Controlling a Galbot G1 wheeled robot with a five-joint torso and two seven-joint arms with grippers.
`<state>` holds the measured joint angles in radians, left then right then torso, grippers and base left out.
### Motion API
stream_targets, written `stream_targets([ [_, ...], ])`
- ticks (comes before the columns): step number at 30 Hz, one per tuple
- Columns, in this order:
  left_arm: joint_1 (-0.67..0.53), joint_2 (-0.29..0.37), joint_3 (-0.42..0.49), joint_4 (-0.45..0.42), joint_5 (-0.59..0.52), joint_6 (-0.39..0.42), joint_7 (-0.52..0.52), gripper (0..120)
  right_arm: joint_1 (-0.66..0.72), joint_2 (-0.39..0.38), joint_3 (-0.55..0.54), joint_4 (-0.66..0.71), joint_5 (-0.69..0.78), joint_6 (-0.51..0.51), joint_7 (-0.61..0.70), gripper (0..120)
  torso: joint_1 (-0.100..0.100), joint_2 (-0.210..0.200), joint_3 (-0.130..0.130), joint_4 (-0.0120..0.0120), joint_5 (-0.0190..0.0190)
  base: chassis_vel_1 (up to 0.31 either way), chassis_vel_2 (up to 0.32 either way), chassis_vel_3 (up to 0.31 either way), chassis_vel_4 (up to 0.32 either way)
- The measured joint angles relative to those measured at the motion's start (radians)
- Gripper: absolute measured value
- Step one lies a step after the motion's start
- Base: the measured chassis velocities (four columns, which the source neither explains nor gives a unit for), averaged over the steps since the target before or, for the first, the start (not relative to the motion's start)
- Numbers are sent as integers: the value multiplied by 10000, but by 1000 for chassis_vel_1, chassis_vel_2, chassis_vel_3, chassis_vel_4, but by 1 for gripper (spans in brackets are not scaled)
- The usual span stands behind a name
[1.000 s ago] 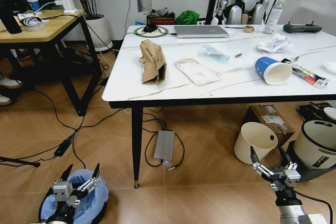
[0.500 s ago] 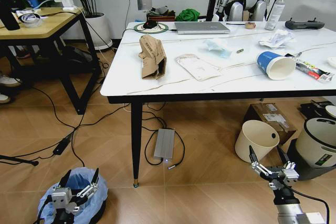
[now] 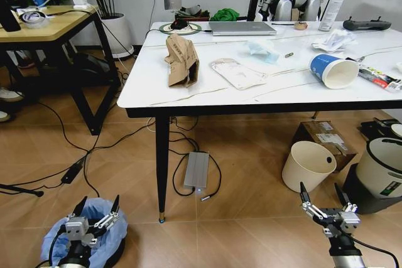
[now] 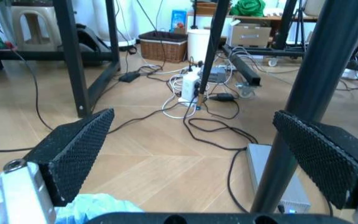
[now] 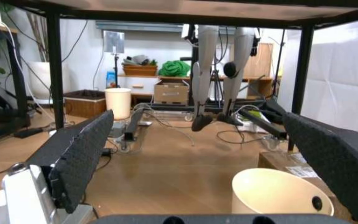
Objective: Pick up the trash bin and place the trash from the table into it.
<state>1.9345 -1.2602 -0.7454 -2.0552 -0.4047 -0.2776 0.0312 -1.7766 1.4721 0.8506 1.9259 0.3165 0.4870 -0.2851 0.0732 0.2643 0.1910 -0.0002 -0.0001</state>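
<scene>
I see the table [image 3: 188, 89] with all the trash [image 3: 182, 61] on it, so nothing is binned yet. The trash bin [image 3: 56, 246] sits on the floor, not lifted. My left gripper [image 3: 95, 211] hangs just above its rim, jaws spread wide, holding nothing. My right gripper [image 3: 323, 200] waits low, equally wide and empty.

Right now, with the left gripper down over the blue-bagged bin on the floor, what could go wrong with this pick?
The left gripper hangs open above the trash bin, whose loose blue bag covers the rim: the fingers may pinch only plastic and the bin could slip or tip. A table leg and floor cables sit close by, so a lift could snag them. The right gripper hangs open near the cream bin.
</scene>
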Motion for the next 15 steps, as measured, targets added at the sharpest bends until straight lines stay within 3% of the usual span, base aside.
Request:
stream_targets([
  [11, 264, -44, -108, 12, -10, -177, 50, 100, 182, -59, -320, -82, -109, 43, -62, 100, -99, -356, -254, 1, 1, 0, 0, 0, 0],
  [15, 379, -423, -138, -66, 219, -251, 104, 100, 281, -331, -337, -91, 16, 42, -61, 100, -164, -601, -436, 2, 1, 0, 0, 0, 0],
])
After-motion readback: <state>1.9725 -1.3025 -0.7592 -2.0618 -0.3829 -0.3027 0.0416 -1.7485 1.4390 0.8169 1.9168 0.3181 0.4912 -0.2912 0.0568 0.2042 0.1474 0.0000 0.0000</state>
